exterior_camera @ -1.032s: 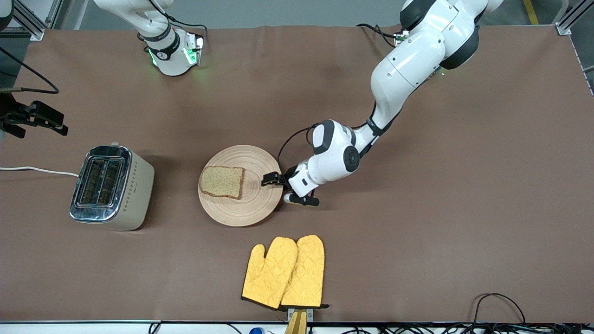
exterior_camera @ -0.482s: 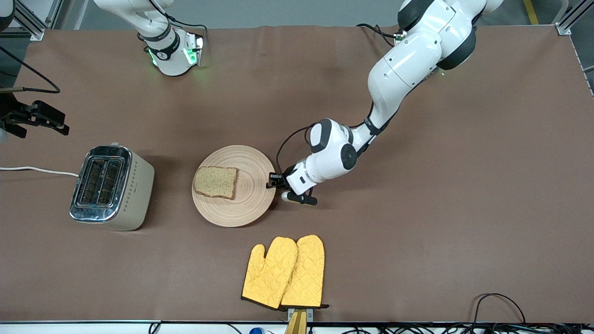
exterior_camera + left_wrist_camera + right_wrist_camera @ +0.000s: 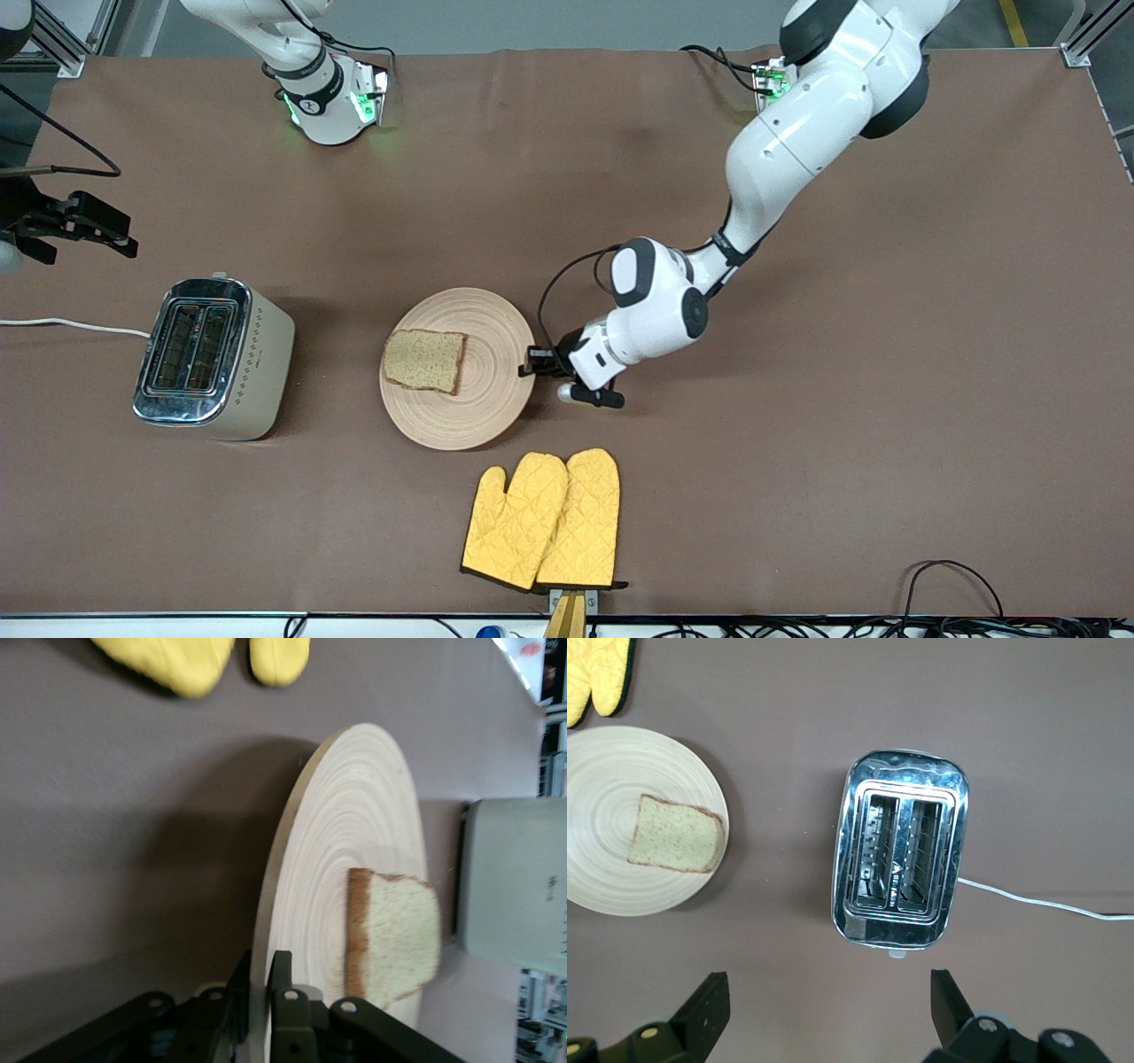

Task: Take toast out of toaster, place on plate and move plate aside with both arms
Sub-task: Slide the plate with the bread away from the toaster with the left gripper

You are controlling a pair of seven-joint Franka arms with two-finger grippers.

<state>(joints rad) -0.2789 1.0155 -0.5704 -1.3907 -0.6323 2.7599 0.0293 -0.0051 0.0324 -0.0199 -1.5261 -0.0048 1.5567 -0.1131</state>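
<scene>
- Since a second ago my left end effector [image 3: 537, 361] has clamped onto the plate [image 3: 478, 416] rim at its 3 o'clock edge; plate and toast [image 3: 424, 360] shifted slightly.
- The toast lies on the plate, toward the toaster [image 3: 213, 356], at the end effector's 9 o'clock.
- My right end effector [image 3: 75, 232] waits wide open above the toaster.

Brown-covered table [image 3: 886, 443], grey floor [image 3: 532, 22], aluminium frame posts [image 3: 1085, 40] at corners.

The left arm [image 3: 797, 133] reached down across the table, its wrist bent low and the left gripper [image 3: 534, 361] clamped shut on the plate's [image 3: 461, 416] rim. The right gripper [image 3: 824, 1005] hung high over the toaster [image 3: 899, 859], fingers spread wide, waiting.
</scene>
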